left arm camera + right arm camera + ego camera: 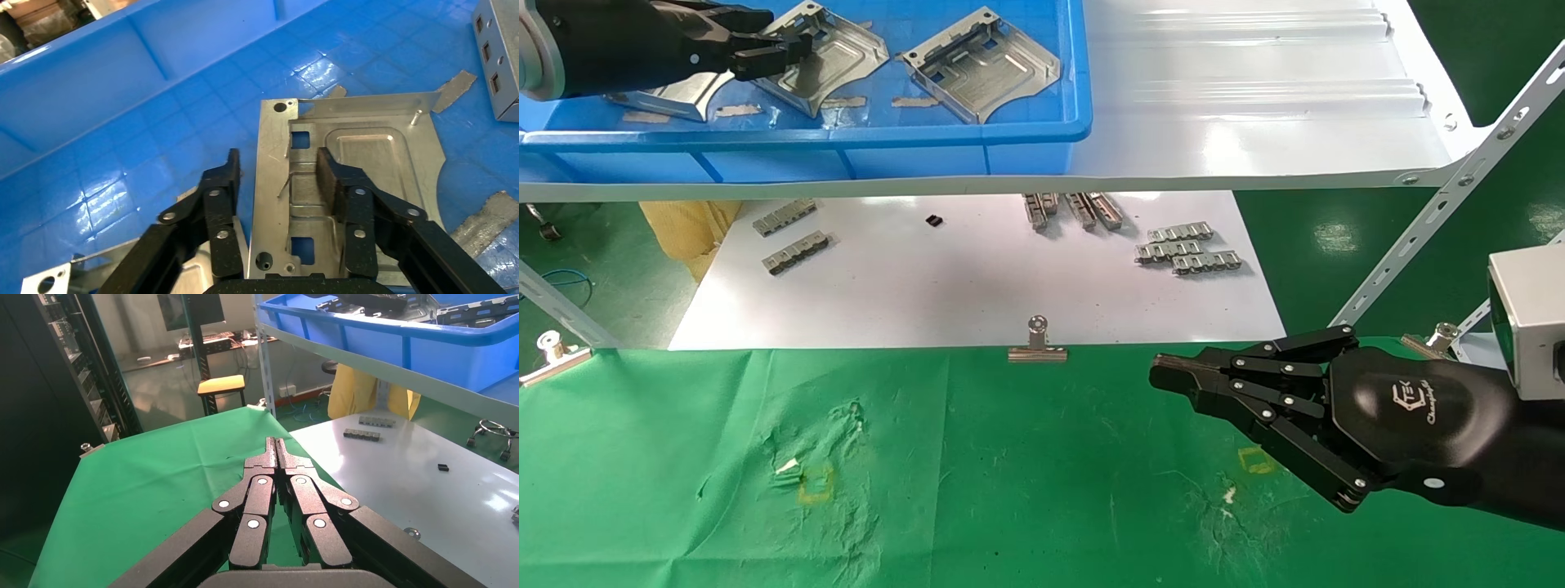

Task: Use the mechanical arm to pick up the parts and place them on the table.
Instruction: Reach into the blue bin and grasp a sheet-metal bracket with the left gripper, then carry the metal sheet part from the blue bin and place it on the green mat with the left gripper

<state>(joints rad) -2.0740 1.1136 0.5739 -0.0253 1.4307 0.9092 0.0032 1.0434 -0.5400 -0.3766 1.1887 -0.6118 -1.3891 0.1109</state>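
Fingers of my left hand straddle one bracket without clamping it, inside the blue tray. My right hand hovers closed and empty over the green surface, near its right edge.

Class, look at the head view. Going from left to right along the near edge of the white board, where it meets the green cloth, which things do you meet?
Silver clip at the left corner → silver binder clip at mid-edge → right gripper, fingers together above the green table → small clip behind that hand.
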